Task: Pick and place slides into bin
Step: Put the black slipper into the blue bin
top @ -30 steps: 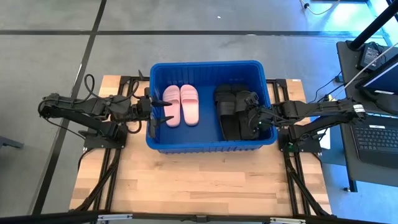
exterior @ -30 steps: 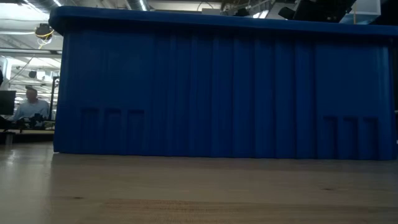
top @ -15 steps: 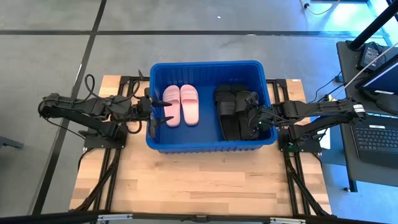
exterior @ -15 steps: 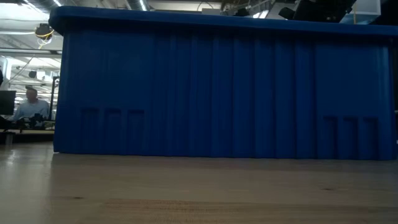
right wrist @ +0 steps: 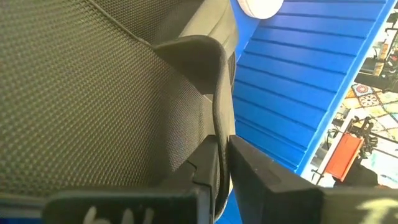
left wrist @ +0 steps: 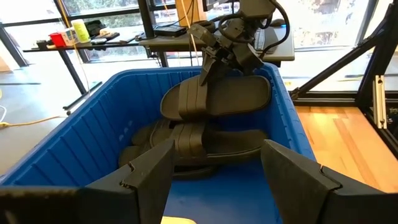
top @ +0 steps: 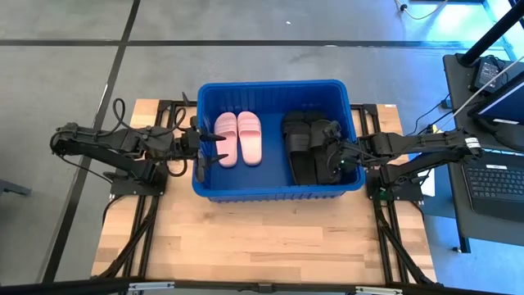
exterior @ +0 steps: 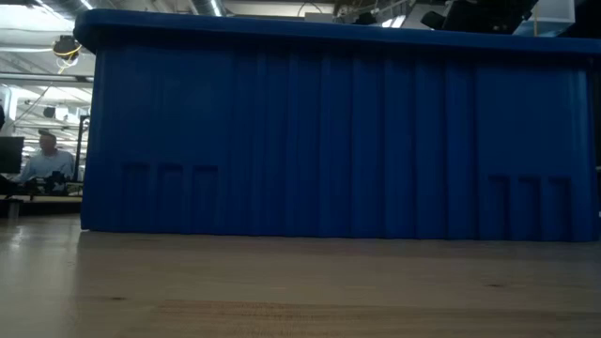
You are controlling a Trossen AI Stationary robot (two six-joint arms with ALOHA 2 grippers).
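The blue bin (top: 270, 84) stands at the table's far middle; its near wall fills the low view (exterior: 329, 141). Inside it, a pale pink pair of slides (top: 239, 138) lies flat on the left and several black slides (top: 301, 143) are piled on the right. My left gripper (top: 214, 147) is open and empty over the bin's left rim, beside the pink pair. My right gripper (top: 329, 154) reaches in over the right rim and is shut on the top black slide (left wrist: 217, 99). My right gripper pinches the edge of the top black slide's wide strap (right wrist: 219, 118) between its two fingers. It comes from the table's right side, slanting down. The slide sits tilted on the other black slides (left wrist: 186, 140).
The bare wooden table top (top: 262, 238) lies in front of the bin. A desk with a laptop (top: 499, 176) stands to the right of the table. A person (exterior: 42, 160) sits far off in the room behind.
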